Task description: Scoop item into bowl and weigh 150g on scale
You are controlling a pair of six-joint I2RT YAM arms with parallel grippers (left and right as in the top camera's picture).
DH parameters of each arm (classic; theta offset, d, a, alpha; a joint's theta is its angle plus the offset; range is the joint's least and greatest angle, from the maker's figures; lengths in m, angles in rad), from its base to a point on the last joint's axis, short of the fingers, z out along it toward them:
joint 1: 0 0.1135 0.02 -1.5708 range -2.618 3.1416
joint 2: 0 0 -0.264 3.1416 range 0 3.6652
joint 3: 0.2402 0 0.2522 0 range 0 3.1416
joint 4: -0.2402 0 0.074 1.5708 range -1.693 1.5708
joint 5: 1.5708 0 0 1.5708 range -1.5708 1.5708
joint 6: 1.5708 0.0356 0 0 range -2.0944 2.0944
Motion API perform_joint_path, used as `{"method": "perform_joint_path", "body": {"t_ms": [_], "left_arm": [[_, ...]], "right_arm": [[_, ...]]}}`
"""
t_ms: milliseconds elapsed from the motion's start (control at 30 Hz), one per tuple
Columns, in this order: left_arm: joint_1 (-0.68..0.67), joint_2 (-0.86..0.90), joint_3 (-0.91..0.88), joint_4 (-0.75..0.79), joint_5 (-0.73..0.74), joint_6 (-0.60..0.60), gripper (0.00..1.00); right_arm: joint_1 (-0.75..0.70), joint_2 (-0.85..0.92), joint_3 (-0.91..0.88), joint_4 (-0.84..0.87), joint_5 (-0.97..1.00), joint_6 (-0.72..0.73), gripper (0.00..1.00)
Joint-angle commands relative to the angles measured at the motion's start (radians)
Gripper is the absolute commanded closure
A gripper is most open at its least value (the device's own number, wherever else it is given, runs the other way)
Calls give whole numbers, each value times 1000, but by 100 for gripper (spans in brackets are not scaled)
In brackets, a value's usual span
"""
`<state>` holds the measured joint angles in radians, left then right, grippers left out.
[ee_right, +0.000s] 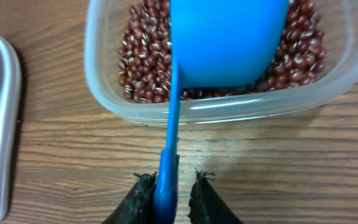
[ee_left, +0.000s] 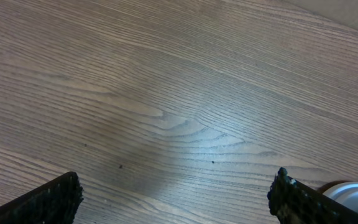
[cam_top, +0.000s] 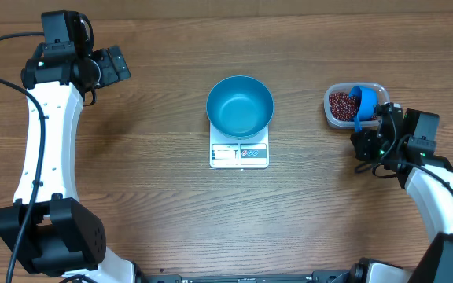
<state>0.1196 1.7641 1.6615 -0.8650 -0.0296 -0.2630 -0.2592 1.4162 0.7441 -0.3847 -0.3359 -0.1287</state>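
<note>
Item 1, closest in: right gripper (ee_right: 169, 194), mine, part open around the thin flat handle (ee_right: 171, 137) of a blue scoop (ee_right: 229, 37), a finger on each side at the handle's tail end. Judged: stiff plastic, light and smooth. A grip this far back lets a loaded cup twist in my jaws, so the wrist should stay level.

Item 2: scoop cup, over the clear tub (ee_right: 229, 111), outer wall toward my camera. Whether it carries anything I cannot tell.

Item 3: beans (ee_right: 145, 56), small, dark red-brown, loose across the tub floor. Judged: hard, dry, free-running and each one light. They will roll and bounce off any lip, so they can only be taken with the scoop, pushed in low and lifted flat.

Item 4: tub. Thin rounded walls, probably light enough to slide if the scoop drags on it. Its near rim lies between me and the beans.

Item 5: bowl (cam_top: 240, 106), bright blue and deep, seated on the white scale (cam_top: 240, 154) at table centre, well apart from the tub. No beans visible in it.

Item 6: left gripper (ee_left: 176, 202), jaws spread wide, holding nothing, over the table (cam_top: 148, 189) at far left.

Item 7: room. Open wood runs between tub and scale with nothing standing in the path. The bowl rim is the one edge to clear.
</note>
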Motion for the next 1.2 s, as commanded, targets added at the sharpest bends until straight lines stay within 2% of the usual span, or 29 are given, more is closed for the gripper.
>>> {"method": "perform_joint_path", "body": {"t_ms": [0,167,300,400,533,633,1000,1167], "left_arm": [[-2,9,7,2,4,-3,0],[-2,9,7,2,4,-3,0],[-2,9,7,2,4,-3,0],[-5,9,7,2,4,-3,0],[-5,9,7,2,4,-3,0],[-4,9,7,2,4,-3,0],[-6,9,7,2,4,-3,0],[-8,9,7,2,4,-3,0]], "right_arm": [[7,28,13,25,-22,1,82],[6,26,13,36,-24,1,83],[6,26,17,40,-24,1,78],[6,26,17,48,-24,1,77],[6,26,17,59,-24,1,96],[6,25,23,51,-24,1,96],[7,13,257,-267,157,-5,96],[7,13,334,-373,184,-74,96]]}}
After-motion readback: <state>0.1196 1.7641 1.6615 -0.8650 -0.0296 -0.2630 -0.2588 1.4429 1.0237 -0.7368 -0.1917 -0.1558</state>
